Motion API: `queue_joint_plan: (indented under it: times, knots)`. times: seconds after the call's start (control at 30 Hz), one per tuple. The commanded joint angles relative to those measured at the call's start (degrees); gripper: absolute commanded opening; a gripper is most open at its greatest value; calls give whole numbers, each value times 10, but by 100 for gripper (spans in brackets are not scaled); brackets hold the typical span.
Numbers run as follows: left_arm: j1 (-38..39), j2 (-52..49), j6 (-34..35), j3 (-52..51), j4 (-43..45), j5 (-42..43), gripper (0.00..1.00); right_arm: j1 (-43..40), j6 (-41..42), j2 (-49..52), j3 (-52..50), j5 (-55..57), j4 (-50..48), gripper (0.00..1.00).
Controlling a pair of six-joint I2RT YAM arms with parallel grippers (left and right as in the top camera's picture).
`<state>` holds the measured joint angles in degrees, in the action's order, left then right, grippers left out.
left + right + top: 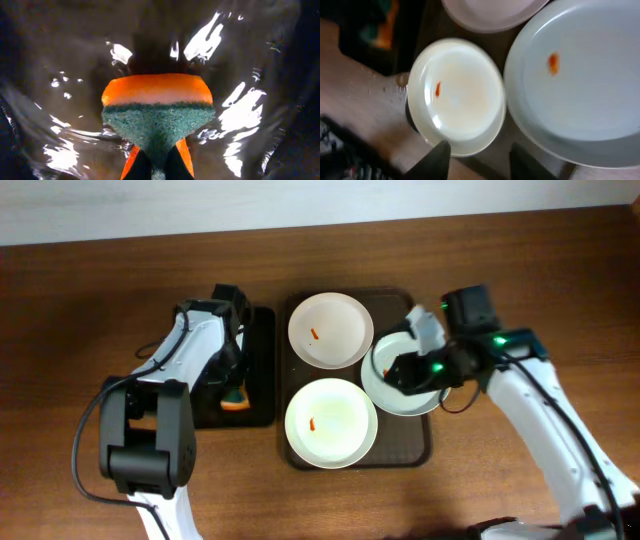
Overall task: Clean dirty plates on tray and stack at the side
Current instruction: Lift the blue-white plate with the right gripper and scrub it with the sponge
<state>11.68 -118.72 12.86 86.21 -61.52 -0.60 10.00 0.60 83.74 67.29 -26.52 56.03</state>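
Green scouring pad bunches to a narrow neck where the left gripper [155, 169] has its jaws pinched tight on the sponge [157, 112]. The sponge's orange foam lies beyond the green, and its long axis runs 9 to 3 across the wrist view. Around it lies the glossy black tray [262, 370], at 9 o'clock of the brown tray [420, 448].

The right gripper [479, 161] hangs with jaws apart and nothing between them, over the pale bluish plate [396, 400] at 3 o'clock on the brown tray. The far white plate [330, 330] sits at 11 o'clock and the near white plate [331, 423] at 7, each with an orange smear [314, 334]. Being round, the plates have no long axis; the brown tray's runs 12 to 6.

The step looks like fetching the sponge. Lift it straight up clear of the black tray's wall, bring the green face to a smear, and let the right jaws pin that plate's rim before wiping.
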Motion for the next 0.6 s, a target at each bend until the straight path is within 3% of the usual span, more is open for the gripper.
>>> queue_joint_plan:
  times: [0.0, 0.1, 0.23, 0.4, 0.57]
  knots:
    - [3, 70, -2, 78, -61, 30, 0, 56, -15, 55, 2, 17, 14, 36]
    - [3, 127, -2, 95, -84, 65, 0, 103, 39, 125, 2, 112, 37, 29]
    - [3, 175, -2, 95, -103, 88, 0, 119, 71, 216, 2, 182, 41, 28]
    - [3, 176, -6, 95, -101, 88, 0, 86, 71, 219, 1, 189, 40, 27]
    - [3, 176, -6, 95, -97, 88, 0, 63, 99, 219, 1, 232, 5, 20]
